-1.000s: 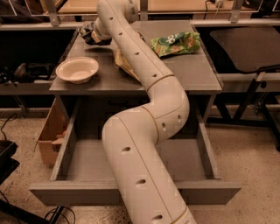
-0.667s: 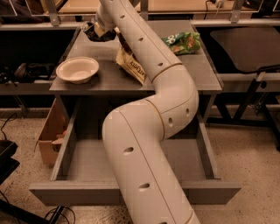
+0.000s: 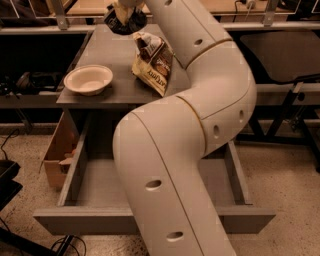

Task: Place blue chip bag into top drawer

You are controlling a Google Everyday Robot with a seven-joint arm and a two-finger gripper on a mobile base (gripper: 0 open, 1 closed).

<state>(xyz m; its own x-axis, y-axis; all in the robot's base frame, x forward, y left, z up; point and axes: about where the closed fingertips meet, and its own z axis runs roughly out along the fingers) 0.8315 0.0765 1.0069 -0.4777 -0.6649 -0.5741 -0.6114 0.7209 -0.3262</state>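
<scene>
The blue chip bag (image 3: pixel 124 24) is dark and wrinkled and hangs at the top of the camera view, above the back of the grey tabletop (image 3: pixel 107 47), a little left of centre. My gripper (image 3: pixel 123 11) is shut on its upper part and holds it off the surface. The top drawer (image 3: pixel 75 220) is pulled open below the table, its grey floor bare where it shows. My arm (image 3: pixel 170 165) crosses the middle of the drawer and hides much of it.
A cream bowl (image 3: pixel 88 79) sits at the front left of the tabletop. A tan-and-brown bag (image 3: pixel 152 62) stands beside my arm. A cardboard box (image 3: pixel 57 155) stands on the floor left of the drawer. Dark chairs and cables flank the cabinet.
My gripper has risen and moved right with the blue chip bag, which has left the tabletop. The arm has swung right and now hides the green bag.
</scene>
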